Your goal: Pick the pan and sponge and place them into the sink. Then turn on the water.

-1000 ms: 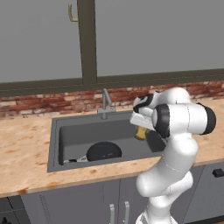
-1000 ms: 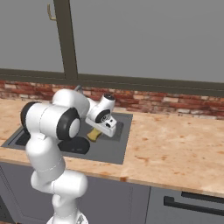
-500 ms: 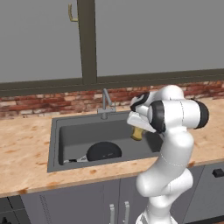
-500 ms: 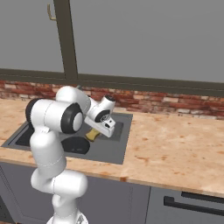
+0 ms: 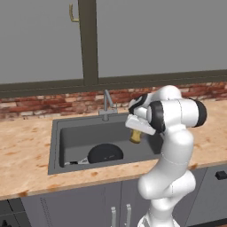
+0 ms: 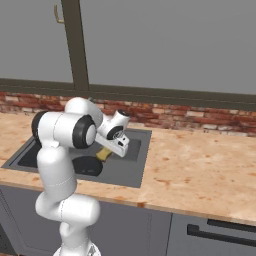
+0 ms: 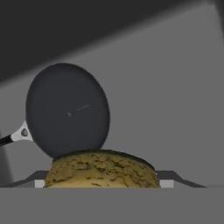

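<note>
- Surface (image 5: 26, 150): a tan speckled top that is running along a red brick strip (image 5: 44, 104) below grey cabinet doors (image 6: 165, 45), and is carrying the sink.
- Sink (image 5: 71, 137): 1 dark grey rectangular basin that is sitting recessed in the surface, with a slim grey faucet (image 5: 107, 104) standing at its back rim.
- Arm (image 5: 173, 146): 1 white arm with dark joints that is bending over the right part of the sink.
- Pan (image 5: 104, 153): 1 flat round black pan that is lying on the sink floor, toward the front; its short grey handle (image 7: 19, 133) is pointing to the left in the hand view.
- End effector (image 7: 101, 183): hanging over the basin on the right and gripping the sponge between its 2 widely spread fingers; in the hand view the sponge is filling the gap between the tips.
- Sponge (image 5: 135, 136): 1 yellow-olive block that is being held in the end effector above the sink floor, to the right of the pan; in the hand view it is overlapping the pan's near edge.
</note>
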You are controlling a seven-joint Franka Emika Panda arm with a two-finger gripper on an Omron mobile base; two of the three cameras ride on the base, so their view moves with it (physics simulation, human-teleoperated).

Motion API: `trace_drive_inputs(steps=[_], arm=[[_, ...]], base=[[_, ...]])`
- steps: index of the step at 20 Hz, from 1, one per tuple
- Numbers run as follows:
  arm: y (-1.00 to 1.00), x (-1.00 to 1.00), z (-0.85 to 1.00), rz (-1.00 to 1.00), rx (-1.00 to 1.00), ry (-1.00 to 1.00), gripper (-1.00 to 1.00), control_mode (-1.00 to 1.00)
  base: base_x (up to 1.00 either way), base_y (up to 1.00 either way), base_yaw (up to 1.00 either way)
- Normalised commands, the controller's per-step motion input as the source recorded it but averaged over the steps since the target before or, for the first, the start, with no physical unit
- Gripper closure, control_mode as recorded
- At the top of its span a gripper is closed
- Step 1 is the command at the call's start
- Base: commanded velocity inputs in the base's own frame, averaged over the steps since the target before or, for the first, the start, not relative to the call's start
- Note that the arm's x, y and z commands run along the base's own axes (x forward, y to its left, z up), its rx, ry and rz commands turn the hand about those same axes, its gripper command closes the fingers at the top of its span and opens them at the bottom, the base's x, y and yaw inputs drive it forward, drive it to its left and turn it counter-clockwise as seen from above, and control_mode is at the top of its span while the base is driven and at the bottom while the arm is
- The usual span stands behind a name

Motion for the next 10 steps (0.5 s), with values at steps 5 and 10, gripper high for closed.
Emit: trace_drive_inputs(steps=[5, 10], arm=[[0.11, 0.07, -0.17, 0.03, 0.0, 0.0, 1.0, -1.0], [0.08, 0.03, -0.14, 0.03, 0.0, 0.0, 1.0, -1.0]], base=[[0.0, 0.0, 0.0], [0.0, 0.0, 0.0]])
